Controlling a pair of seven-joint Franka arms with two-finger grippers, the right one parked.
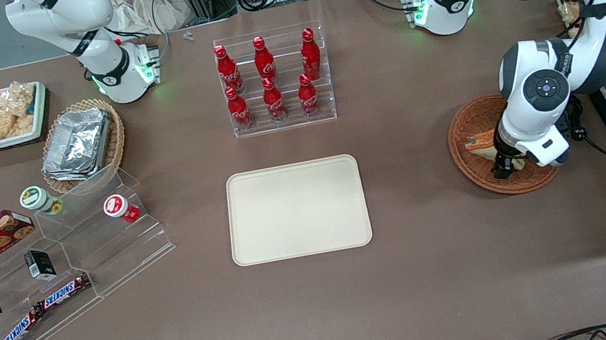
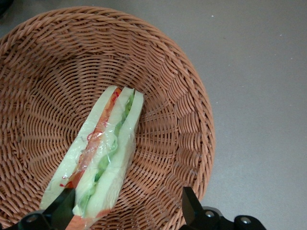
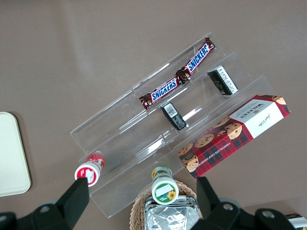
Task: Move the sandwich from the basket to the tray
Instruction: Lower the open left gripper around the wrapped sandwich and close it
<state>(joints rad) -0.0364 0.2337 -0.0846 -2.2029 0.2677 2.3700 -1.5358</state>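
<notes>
Low over the basket [image 1: 492, 146], the left gripper [image 1: 503, 167] hangs from an arm folded steeply down, its wrist housing covering much of the wicker in the front view; a sliver of the sandwich [image 1: 480, 141] shows beside it, and the tray [image 1: 296, 209] lies bare, well apart toward the table's middle. From the left wrist view, the gripper [image 2: 125, 211] is spread wide, one finger touching or overlapping the wrapped sandwich [image 2: 103, 155] at its broad end, the other over the basket [image 2: 172, 120] weave, seemingly so the jaws can straddle the wedge across its bread faces.
</notes>
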